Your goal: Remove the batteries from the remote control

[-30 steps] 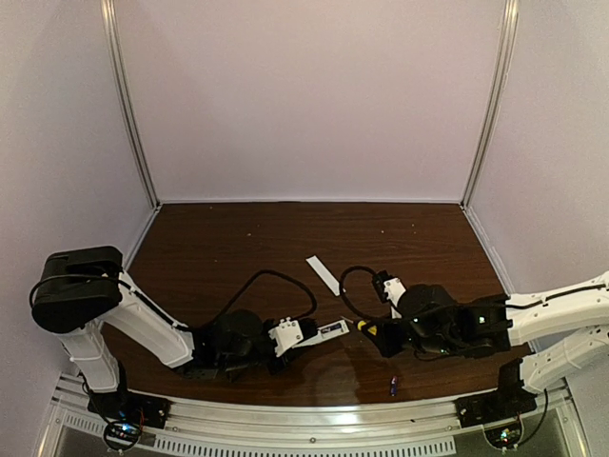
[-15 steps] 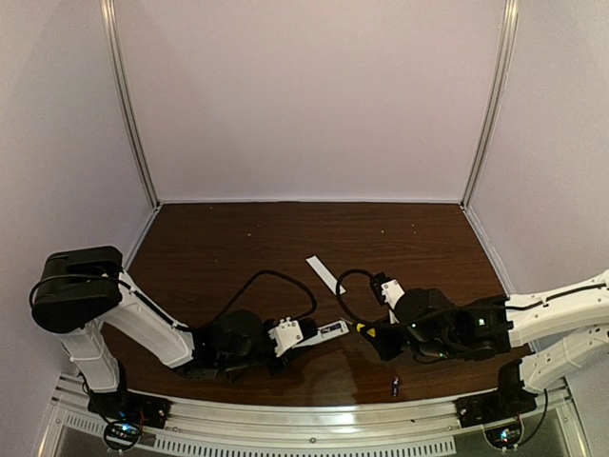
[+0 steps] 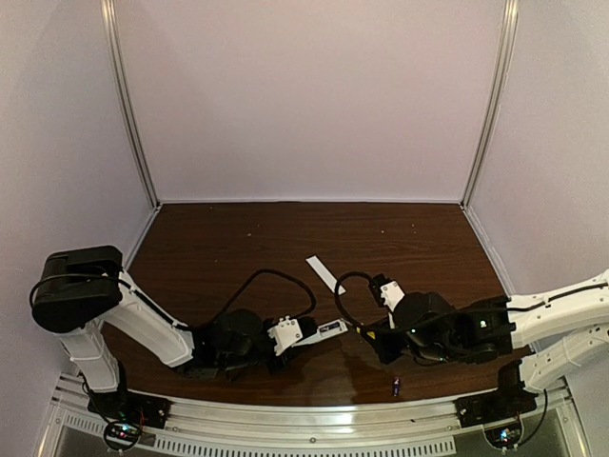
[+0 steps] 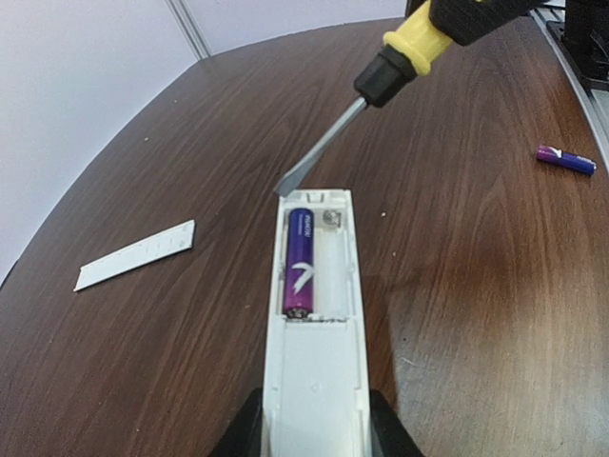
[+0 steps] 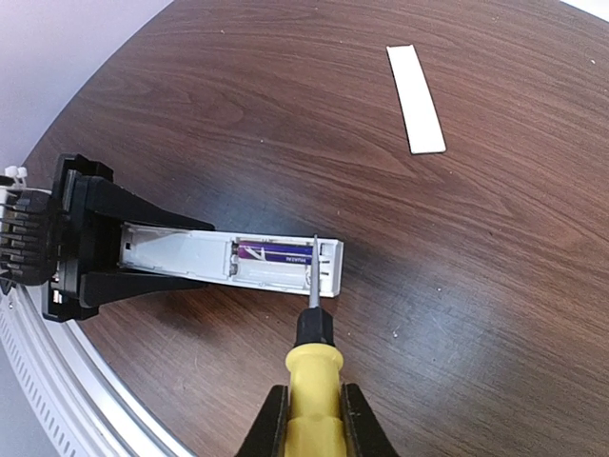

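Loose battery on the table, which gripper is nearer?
Right. The right gripper is just beyond the loose battery; the left gripper, clamping the remote control, is farther left.

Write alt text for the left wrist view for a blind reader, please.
The left gripper holds a white remote control, battery recess open: one purple battery in the left slot, the other slot empty. A yellow-handled screwdriver has its blade tip at the remote's far end; a second battery and the cover strip lie on the table.

The table [image 4: 143, 143] is glossy wood-grain, the remote control [image 4: 314, 371] matt white plastic, the battery [image 4: 303, 262] shiny-wrapped, the screwdriver [image 4: 390, 71] shaft dull metal.
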`<state>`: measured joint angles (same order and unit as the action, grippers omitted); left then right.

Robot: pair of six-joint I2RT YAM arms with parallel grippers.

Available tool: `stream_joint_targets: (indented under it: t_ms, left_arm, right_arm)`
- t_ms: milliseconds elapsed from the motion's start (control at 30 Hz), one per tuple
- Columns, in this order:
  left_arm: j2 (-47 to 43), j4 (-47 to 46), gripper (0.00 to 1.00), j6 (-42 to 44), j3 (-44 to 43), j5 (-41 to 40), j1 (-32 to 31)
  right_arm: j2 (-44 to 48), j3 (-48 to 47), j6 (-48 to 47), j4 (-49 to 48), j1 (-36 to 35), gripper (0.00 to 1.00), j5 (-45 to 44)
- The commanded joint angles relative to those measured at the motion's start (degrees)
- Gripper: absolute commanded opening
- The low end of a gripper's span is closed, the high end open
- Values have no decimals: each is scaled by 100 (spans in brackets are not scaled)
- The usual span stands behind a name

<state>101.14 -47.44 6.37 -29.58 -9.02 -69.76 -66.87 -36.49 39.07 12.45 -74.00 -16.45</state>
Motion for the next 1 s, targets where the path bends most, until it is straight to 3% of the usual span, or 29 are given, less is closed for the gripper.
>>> stream_joint_targets:
  t_ms: [0,967]
  left_arm:
    - [-103,-187,0,-66,16,-74,49]
    - [-119,-231,0,-66,40,-45,47]
  right_arm:
    - [61,-147,48,116,-84,0,-206]
    - [-441,-183,136,76,-141,0,-139]
